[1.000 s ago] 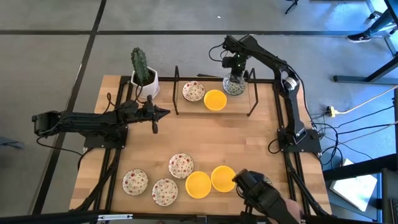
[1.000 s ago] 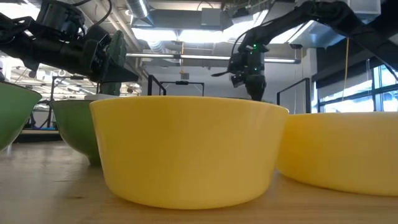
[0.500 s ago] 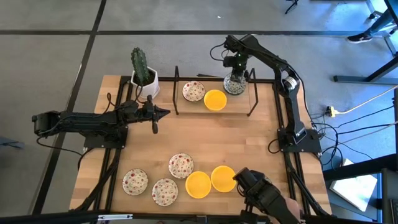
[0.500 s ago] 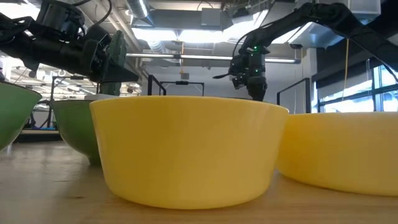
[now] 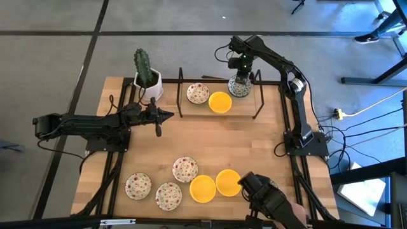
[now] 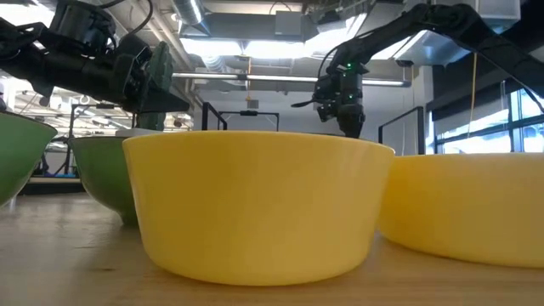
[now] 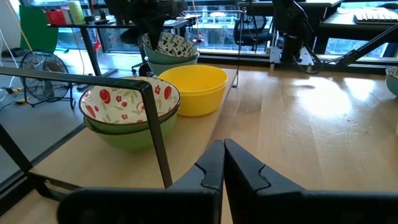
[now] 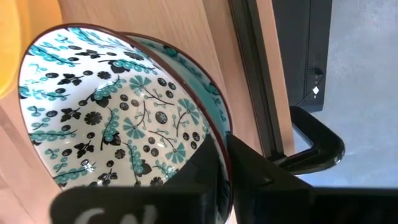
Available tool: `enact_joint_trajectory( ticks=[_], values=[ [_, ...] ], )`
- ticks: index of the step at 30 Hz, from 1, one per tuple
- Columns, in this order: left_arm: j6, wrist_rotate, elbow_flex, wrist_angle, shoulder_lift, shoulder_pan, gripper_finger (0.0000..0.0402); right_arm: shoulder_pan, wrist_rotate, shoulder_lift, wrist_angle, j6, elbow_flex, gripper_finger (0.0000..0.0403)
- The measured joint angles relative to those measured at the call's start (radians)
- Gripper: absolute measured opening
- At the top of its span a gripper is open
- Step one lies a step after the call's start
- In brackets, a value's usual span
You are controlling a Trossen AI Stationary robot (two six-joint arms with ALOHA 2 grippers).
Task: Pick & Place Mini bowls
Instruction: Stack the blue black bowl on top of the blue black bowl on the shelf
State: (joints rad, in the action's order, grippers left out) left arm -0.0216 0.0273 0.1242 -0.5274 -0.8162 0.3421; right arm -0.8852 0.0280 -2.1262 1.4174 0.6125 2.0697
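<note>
**Teal bowl set down at the far rack, grip about to ease**

The teal bowl sits at the far right of the table, inside the black rack, just beside the yellow bowl and, past that, a red-flowered bowl. The right gripper pinches its rim, one finger inside and one outside. Against a second ago the bowl has not shifted and the arm has hardly moved; the fingers look only slightly slacker on the rim. I judge this placement as good as done, with release and lift-off the next call.

Near the table's front edge five more bowls wait: three red-flowered and two yellow. So the job is well short of finished.

The left gripper is clenched on nothing, parked at mid-left of the table, pointing toward the rack. The cactus pot stands at the far left corner.
</note>
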Motion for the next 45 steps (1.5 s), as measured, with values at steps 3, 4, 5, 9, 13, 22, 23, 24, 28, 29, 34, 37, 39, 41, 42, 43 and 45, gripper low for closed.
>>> enact_joint_trajectory(
  ticks=[3, 4, 5, 9, 13, 22, 23, 24, 28, 29, 34, 37, 39, 41, 42, 43, 45],
  values=[
    [-0.001, 0.0, 0.0, 0.0, 0.0, 0.0, 0.0004, 0.0, 0.0, 0.0, 0.0, -0.001, 0.0, 0.0024],
    [-0.005, 0.0, 0.0, 0.0, 0.0, 0.0, 0.0004, 0.0, 0.0, 0.0, 0.0, -0.002, 0.0, 0.0023],
    [-0.009, 0.0, 0.0, 0.0, 0.0, 0.0, 0.0004, 0.0, 0.0, 0.0, 0.0, -0.002, 0.0, 0.0022],
    [-0.01, 0.0, 0.0, 0.0, 0.0, 0.0, 0.0005, 0.0, 0.0, 0.0, 0.003, -0.006, 0.0, 0.0021],
    [-0.01, 0.0, 0.0, 0.001, 0.0, 0.0, 0.0004, 0.0, 0.0, 0.0, -0.001, -0.018, 0.0, 0.0024],
    [-0.01, 0.0, 0.0, 0.001, 0.0, 0.0, 0.0008, 0.0, 0.0, 0.0, -0.001, -0.029, 0.0, 0.0025],
    [-0.009, 0.0, 0.0, 0.001, 0.0, 0.0, 0.0007, 0.0, 0.0, 0.0, 0.004, -0.029, 0.0, 0.0025],
    [-0.009, 0.0, 0.0, 0.001, 0.0, 0.0, 0.0006, 0.0, 0.0, 0.0, 0.012, -0.029, 0.0, 0.0025],
    [-0.009, 0.0, 0.0, 0.001, 0.0, 0.0, 0.0004, 0.0, 0.0, 0.0, 0.023, -0.037, 0.0, 0.0022],
    [-0.009, 0.0, 0.0, 0.001, 0.0, 0.0, 0.0005, 0.0, 0.0, 0.0, 0.021, -0.038, 0.0, 0.0022],
    [-0.009, 0.0, 0.0, 0.001, 0.0, 0.0, 0.0008, 0.0, -0.019, 0.0, 0.001, -0.054, 0.0, 0.0036],
    [-0.009, 0.0, 0.0, 0.001, 0.0, 0.0, 0.0007, 0.0, -0.02, 0.002, -0.005, -0.055, -0.012, 0.0036],
    [-0.009, 0.0, 0.0, 0.001, 0.0, 0.0, 0.0005, 0.0, -0.02, 0.002, -0.013, -0.054, -0.028, 0.0031],
    [-0.009, 0.0, 0.0, 0.001, 0.0, 0.0, 0.0004, 0.0, -0.032, 0.002, -0.016, -0.051, -0.049, 0.0027],
    [-0.009, 0.0, 0.0, 0.001, 0.0, 0.0, 0.0004, 0.0, -0.04, 0.005, -0.018, -0.049, -0.059, 0.0026],
    [-0.009, 0.0, 0.0, 0.001, 0.0, 0.0, 0.0005, 0.0, -0.05, 0.006, -0.021, -0.047, -0.066, 0.0027],
    [-0.008, 0.0, 0.0, 0.001, 0.0, 0.0, 0.0006, 0.0, -0.055, 0.006, -0.03, -0.048, -0.076, 0.0033]
  ],
)
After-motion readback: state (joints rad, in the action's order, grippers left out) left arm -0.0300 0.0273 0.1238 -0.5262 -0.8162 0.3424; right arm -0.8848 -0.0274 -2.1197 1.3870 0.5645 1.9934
